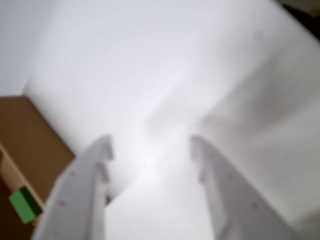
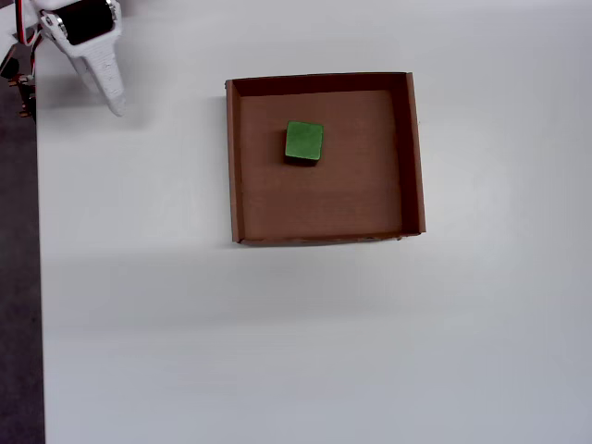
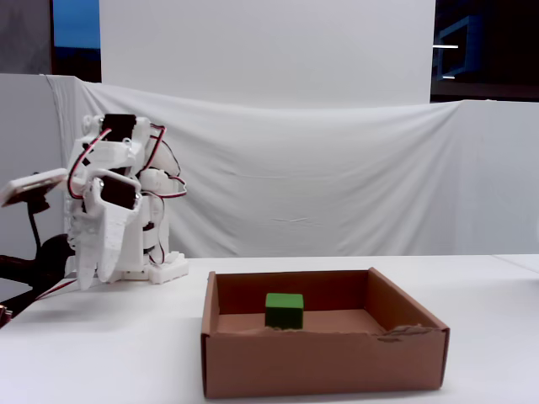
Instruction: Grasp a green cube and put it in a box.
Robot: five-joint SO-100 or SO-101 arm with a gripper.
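the overhead view shows the green cube (image 2: 303,141) resting inside the box (image 2: 415,157), while only the wrist view shows the jaws released, parted over bare worktop (image 1: 150,75).

Plain white table (image 3: 505,337), matte and evenly lit, soft shadows only. Wrinkly white cloth backdrop (image 3: 337,194) hung right behind it, with a flat white board (image 3: 269,50) above. Dark room beyond, a lit fixture (image 3: 455,42) top right, blue patch (image 3: 76,21) top left. Dark grey floor (image 2: 18,324) along the table's left edge in the overhead view.
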